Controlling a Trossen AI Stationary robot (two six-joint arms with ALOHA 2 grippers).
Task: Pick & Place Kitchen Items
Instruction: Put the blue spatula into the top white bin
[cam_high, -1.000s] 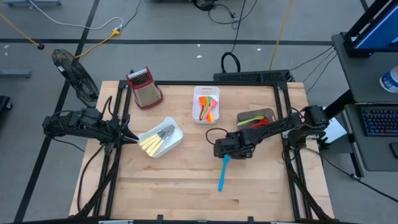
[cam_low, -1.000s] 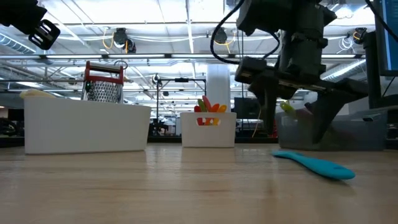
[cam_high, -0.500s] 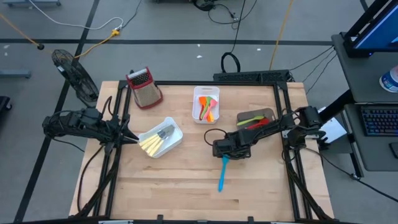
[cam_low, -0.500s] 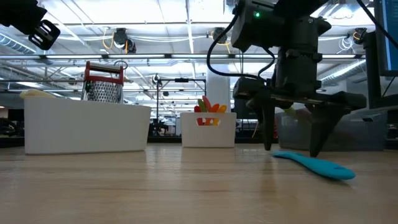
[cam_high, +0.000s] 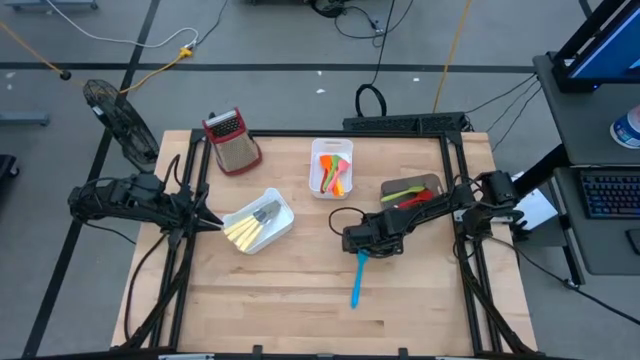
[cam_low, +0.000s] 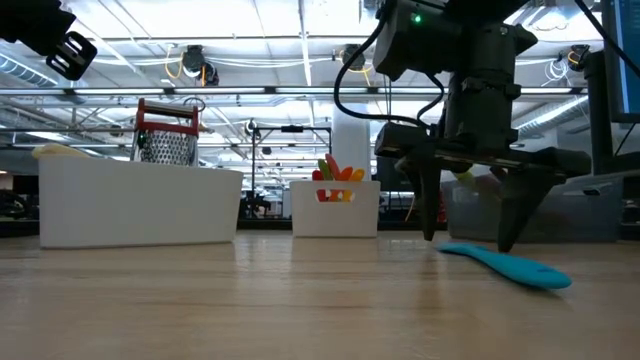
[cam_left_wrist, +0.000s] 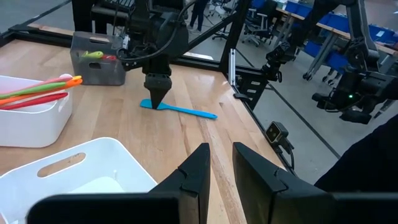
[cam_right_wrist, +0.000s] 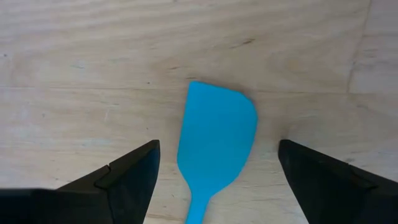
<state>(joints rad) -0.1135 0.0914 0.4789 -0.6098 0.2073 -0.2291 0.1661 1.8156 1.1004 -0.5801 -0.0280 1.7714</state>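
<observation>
From my seat I count two arms, each with one claw, so two claws: the left claw (cam_high: 213, 224) and the right claw (cam_high: 364, 252). Three bins sit on the worktop (cam_high: 300, 300): two white ones, the near white bin (cam_high: 283, 222) and the far white bin (cam_high: 330, 148), plus one grey bin (cam_high: 430, 182). One blue spatula (cam_high: 357, 280) lies loose on the wood, the only loose utensil I see. One box grater (cam_high: 232, 140) with a red top. The utensils inside the bins overlap too much for an honest count; yellow handles in one, orange, red and green in the others.
</observation>
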